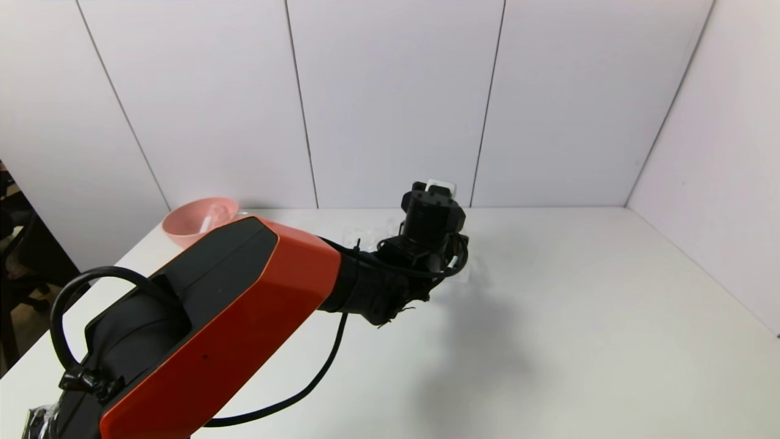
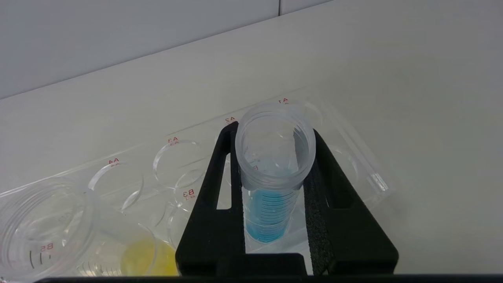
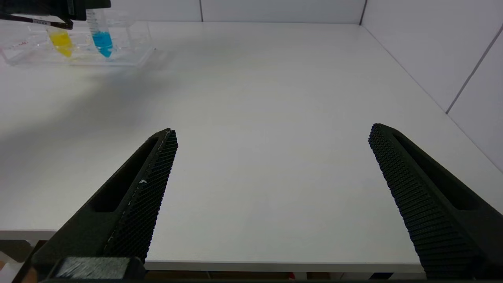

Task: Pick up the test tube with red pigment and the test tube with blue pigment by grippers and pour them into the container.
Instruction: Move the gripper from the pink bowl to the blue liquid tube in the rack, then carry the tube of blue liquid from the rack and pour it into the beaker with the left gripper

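Observation:
My left gripper (image 2: 275,131) is shut on the test tube with blue pigment (image 2: 271,212), one black finger on each side just under its open rim. The tube stands upright in the clear rack (image 2: 353,157). From the right wrist view the same blue tube (image 3: 102,39) shows in the rack at the table's far side, under the left gripper (image 3: 59,8). The head view shows only the left arm's wrist (image 1: 429,219) above that spot. My right gripper (image 3: 271,133) hangs open and empty at the table's near edge. The test tube with red pigment and the container are out of view.
A tube with yellow liquid (image 2: 145,257) stands in the rack beside the blue one, seen also in the right wrist view (image 3: 61,41). Several rack holes (image 2: 177,163) stand empty. A pink bowl (image 1: 198,219) sits at the table's far left corner. White walls close the back and right.

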`<state>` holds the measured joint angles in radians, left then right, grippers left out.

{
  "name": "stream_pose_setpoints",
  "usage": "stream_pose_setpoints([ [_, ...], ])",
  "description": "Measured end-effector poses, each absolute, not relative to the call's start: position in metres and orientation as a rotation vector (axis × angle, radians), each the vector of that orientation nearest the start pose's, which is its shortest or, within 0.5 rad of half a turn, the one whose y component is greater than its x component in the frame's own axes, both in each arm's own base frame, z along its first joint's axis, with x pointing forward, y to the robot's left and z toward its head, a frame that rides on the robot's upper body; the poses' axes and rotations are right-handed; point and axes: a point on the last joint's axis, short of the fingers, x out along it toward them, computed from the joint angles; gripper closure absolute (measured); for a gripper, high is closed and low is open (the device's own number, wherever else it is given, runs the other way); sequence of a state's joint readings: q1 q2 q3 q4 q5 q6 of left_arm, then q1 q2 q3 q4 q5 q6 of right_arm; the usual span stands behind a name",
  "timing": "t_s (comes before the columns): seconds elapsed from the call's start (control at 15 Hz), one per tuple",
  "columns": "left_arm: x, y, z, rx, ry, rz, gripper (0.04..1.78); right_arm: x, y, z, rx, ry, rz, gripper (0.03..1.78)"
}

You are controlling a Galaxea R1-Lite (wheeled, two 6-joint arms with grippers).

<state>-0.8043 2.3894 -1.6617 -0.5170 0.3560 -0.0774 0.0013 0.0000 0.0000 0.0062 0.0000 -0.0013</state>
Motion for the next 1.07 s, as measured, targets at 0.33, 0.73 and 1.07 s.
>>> stream_pose_setpoints([
  [0.33,0.35,-0.353,0.128,0.039,0.189,-0.442,1.37,-0.023,0.0,0.075,-0.001,0.006,0.001,0.04],
  [0.73,0.347,-0.353,0.138,0.032,0.167,-0.449,1.37,-0.023,0.0,0.075,-0.001,0.006,0.001,0.04],
  [1.07,0.344,-0.352,0.149,0.017,0.143,-0.453,1.37,-0.023,0.0,0.075,-0.001,0.006,0.001,0.04],
])
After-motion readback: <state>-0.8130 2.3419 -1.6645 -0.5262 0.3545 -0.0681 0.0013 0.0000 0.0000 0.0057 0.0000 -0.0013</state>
